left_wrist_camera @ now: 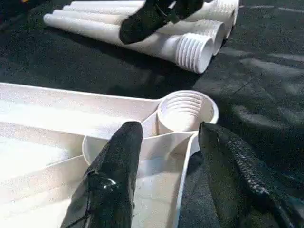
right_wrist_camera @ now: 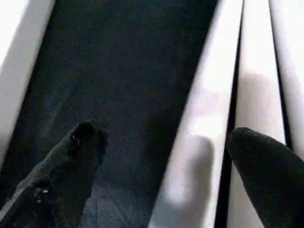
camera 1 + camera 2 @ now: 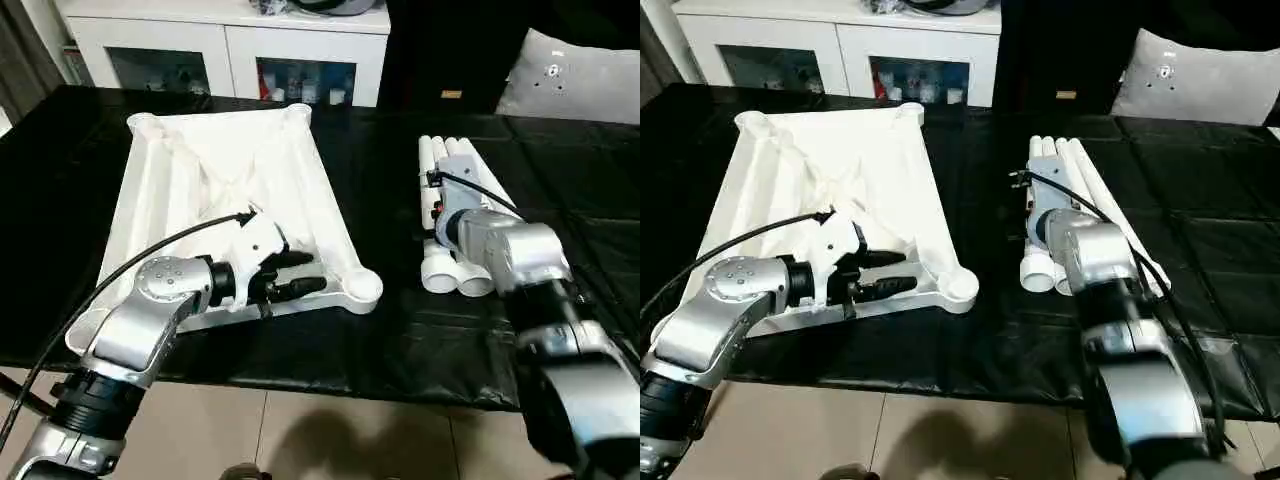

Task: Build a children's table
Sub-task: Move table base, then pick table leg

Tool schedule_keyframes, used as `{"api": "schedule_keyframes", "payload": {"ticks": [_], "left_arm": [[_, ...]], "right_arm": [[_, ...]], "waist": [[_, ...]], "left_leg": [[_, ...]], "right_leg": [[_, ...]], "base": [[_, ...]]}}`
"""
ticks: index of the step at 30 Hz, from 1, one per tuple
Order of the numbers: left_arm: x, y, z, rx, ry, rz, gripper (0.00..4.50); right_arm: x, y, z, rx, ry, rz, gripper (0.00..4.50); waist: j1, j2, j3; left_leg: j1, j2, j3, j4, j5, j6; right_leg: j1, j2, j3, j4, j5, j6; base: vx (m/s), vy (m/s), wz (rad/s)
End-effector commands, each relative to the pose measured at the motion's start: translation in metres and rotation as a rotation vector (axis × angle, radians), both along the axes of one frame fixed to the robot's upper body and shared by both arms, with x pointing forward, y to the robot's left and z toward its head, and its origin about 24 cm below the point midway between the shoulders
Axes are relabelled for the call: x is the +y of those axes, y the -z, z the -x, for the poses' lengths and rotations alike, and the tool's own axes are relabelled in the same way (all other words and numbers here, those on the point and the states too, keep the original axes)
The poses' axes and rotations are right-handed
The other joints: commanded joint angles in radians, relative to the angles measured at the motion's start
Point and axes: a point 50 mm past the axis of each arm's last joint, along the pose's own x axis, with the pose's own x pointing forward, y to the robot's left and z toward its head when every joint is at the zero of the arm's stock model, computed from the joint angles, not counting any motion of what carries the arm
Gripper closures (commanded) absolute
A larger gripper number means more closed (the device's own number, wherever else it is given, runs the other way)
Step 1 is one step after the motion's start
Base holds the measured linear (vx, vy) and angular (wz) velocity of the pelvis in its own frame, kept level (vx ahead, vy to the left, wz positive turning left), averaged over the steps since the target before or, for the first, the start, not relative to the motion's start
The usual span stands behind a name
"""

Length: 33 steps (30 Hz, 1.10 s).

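Note:
The white tabletop (image 3: 220, 170) lies upside down on the left of the black table, ribs up, with round sockets at its corners. My left gripper (image 3: 305, 272) is open at its near rim, close to the near right socket (image 1: 185, 109); its fingers (image 1: 118, 156) straddle the rim wall without gripping it. The white legs (image 3: 470, 180) lie bundled side by side on the right, threaded ends toward me. My right gripper (image 2: 169, 138) hovers open over them, one leg (image 2: 199, 123) between its spread fingers, nothing held.
A white cabinet with glass doors (image 3: 230, 50) stands behind the table, and a grey cushion (image 3: 570, 75) lies at the back right. The black table cover (image 3: 400, 330) ends at a near edge with tiled floor (image 3: 350, 430) below.

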Motion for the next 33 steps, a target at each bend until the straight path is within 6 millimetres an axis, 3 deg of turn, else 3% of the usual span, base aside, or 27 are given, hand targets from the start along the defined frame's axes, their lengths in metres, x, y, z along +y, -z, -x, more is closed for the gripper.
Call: {"api": "schedule_keyframes", "payload": {"ticks": [1,8,15,16,19,26,27,33], "left_arm": [[0.0,-0.002,0.002,-0.007,-0.012,-0.011,2.32],[-0.002,-0.001,0.002,0.017,-0.036,-0.016,2.32],[-0.005,-0.001,0.003,0.021,-0.03,-0.016,2.32],[-0.005,0.0,0.003,0.021,-0.03,-0.016,2.24],[-0.007,-0.001,0.004,0.015,-0.03,-0.018,2.24],[-0.008,0.0,0.004,-0.017,-0.038,-0.029,2.24],[-0.008,0.0,0.004,-0.018,-0.044,-0.026,2.24],[-0.009,0.0,0.004,-0.021,-0.051,-0.018,2.24]], "right_arm": [[-0.003,0.0,-0.003,0.009,0.025,0.006,0.0],[-0.002,0.011,-0.002,0.08,0.057,-0.046,0.0],[0.006,0.021,0.002,0.164,0.0,-0.129,0.0],[0.006,0.022,0.002,0.169,-0.001,-0.131,0.27],[0.007,0.025,0.003,0.187,0.001,-0.163,0.34],[0.007,0.027,0.004,0.22,0.014,-0.2,0.97],[0.007,0.028,0.005,0.229,0.02,-0.218,1.11],[0.005,0.031,0.006,0.241,0.039,-0.23,1.66]], "waist": [[-0.003,0.001,-0.069],[-0.002,0.009,-0.069],[-0.003,0.007,-0.071],[-0.002,0.007,-0.07],[-0.002,0.003,-0.069],[-0.001,0.0,-0.069],[-0.001,-0.006,-0.069],[-0.002,-0.003,-0.068]], "left_leg": [[0.009,0.036,-0.001,-0.062,-0.027,-0.029],[0.011,0.037,-0.002,-0.062,-0.045,-0.026],[0.009,0.037,-0.002,-0.06,-0.031,-0.01],[0.01,0.038,-0.002,-0.06,-0.032,-0.008],[0.011,0.039,-0.001,-0.062,-0.044,-0.009],[0.009,0.04,0.0,-0.061,-0.033,0.004],[0.008,0.04,0.0,-0.061,-0.028,0.008],[0.009,0.04,0.001,-0.061,-0.033,0.011]], "right_leg": [[0.054,-0.064,0.034,-0.054,0.177,-0.244],[0.051,-0.063,0.033,-0.056,0.159,-0.247],[0.053,-0.063,0.031,-0.053,0.184,-0.264],[0.052,-0.064,0.031,-0.054,0.181,-0.266],[0.051,-0.065,0.031,-0.056,0.154,-0.268],[0.051,-0.067,0.032,-0.056,0.147,-0.267],[0.052,-0.067,0.032,-0.055,0.148,-0.267],[0.049,-0.067,0.031,-0.057,0.128,-0.269]], "base": [[0.0,0.0,0.0],[0.0,0.0,0.0],[0.0,0.0,0.0],[0.0,0.0,0.0],[0.0,0.0,0.0],[0.0,0.0,0.0],[0.0,0.0,0.0],[0.0,0.0,0.0]]}}
